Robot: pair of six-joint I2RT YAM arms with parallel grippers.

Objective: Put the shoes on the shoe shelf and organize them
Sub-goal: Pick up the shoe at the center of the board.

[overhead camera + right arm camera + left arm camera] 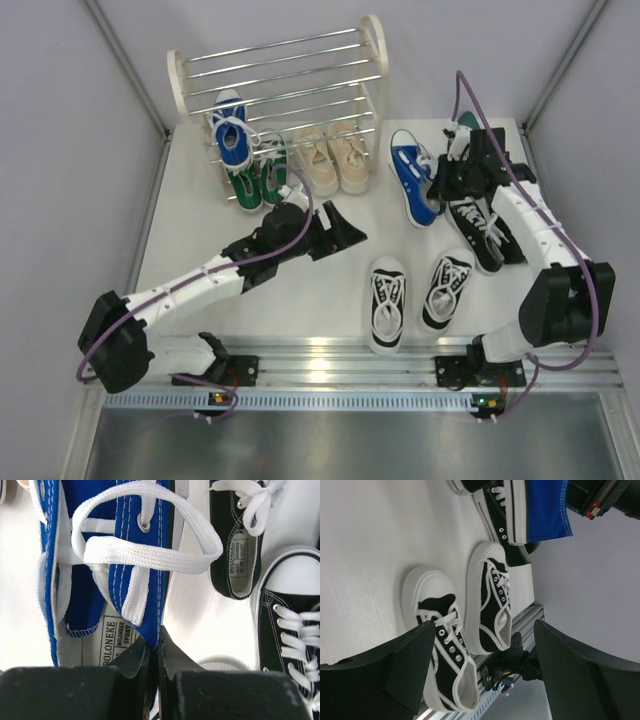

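The shoe shelf [280, 70] stands at the back, chrome rods between cream side panels. One blue sneaker [230, 135] leans on its low rods, with the green pair [255, 182] and the beige pair [335, 158] in front of it. My right gripper [443, 183] is shut on the side wall of the other blue sneaker [412, 175], seen close up in the right wrist view [90, 555] with the gripper [156, 642] pinching the blue canvas. My left gripper [350, 232] is open and empty at mid-table. In its wrist view [485, 670] it looks at a black-and-white pair [492, 600].
That black-and-white pair [388, 303] lies near the front rail. A second black-and-white pair [480, 230] lies under my right arm, beside the held blue sneaker [240, 555]. A dark green shape [466, 120] shows behind the right wrist. Grey walls close in both sides.
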